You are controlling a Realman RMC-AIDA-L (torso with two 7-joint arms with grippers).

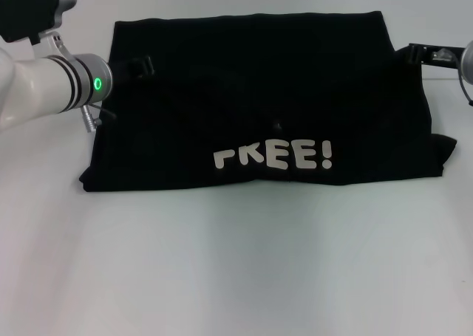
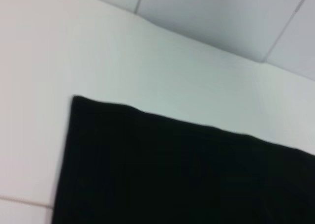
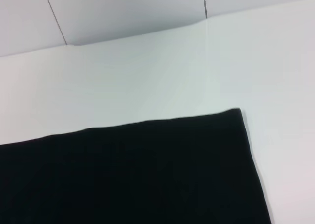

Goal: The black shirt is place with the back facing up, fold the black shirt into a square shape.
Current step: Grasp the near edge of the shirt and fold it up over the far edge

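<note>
- The black shirt (image 1: 251,92) is partly lifted off the white table (image 1: 236,262), folded into a wide rectangle, with its white "FREE!" lettering (image 1: 272,157) near the front edge.
- The left gripper (image 1: 140,66) is at the shirt's left part; its opening cannot be told.
- The right gripper (image 1: 415,54) is at the shirt's right edge; likewise unclear.

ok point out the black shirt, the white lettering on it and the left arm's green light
black shirt (image 1: 244,77), head view, plain cloth above the lettering
white lettering (image 1: 273,157), head view, middle letters of FREE!, near the shirt's front edge
green light (image 1: 97,83), head view, on the left arm's wrist ring
</note>
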